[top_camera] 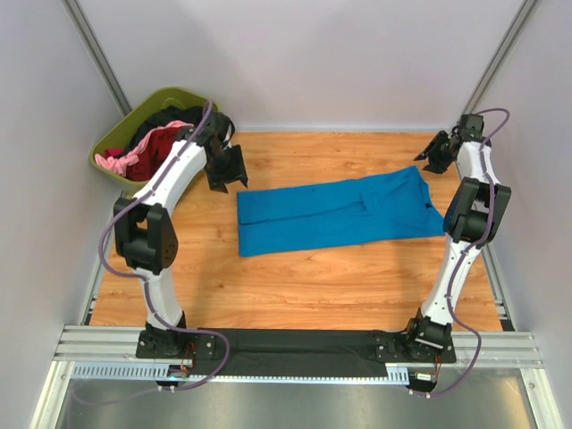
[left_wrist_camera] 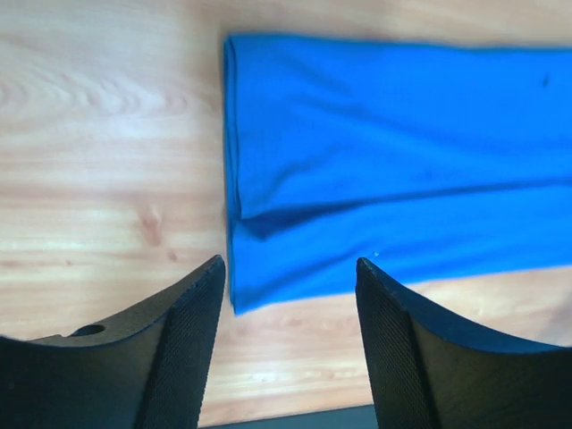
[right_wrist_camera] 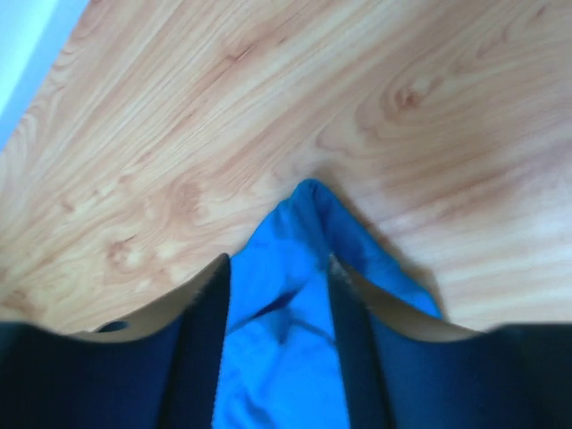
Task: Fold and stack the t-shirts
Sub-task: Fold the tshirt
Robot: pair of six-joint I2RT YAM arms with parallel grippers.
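A bright blue t-shirt [top_camera: 340, 213], folded into a long band, lies flat across the middle of the wooden table. My left gripper [top_camera: 228, 170] is open and empty, just above the shirt's left end; in the left wrist view the gripper [left_wrist_camera: 289, 261] frames the near corner of the shirt [left_wrist_camera: 375, 170]. My right gripper [top_camera: 436, 154] is at the shirt's far right corner. In the right wrist view its jaws [right_wrist_camera: 278, 261] stand apart over the peaked corner of the blue cloth [right_wrist_camera: 295, 232]. Dark red [top_camera: 156, 143], pink [top_camera: 134, 164] and black [top_camera: 170, 116] shirts lie in the tub.
The olive-green plastic tub [top_camera: 112, 138] stands at the back left corner, just behind my left arm. A black strip [top_camera: 295, 344] runs along the near table edge between the arm bases. Grey walls close in the back and sides.
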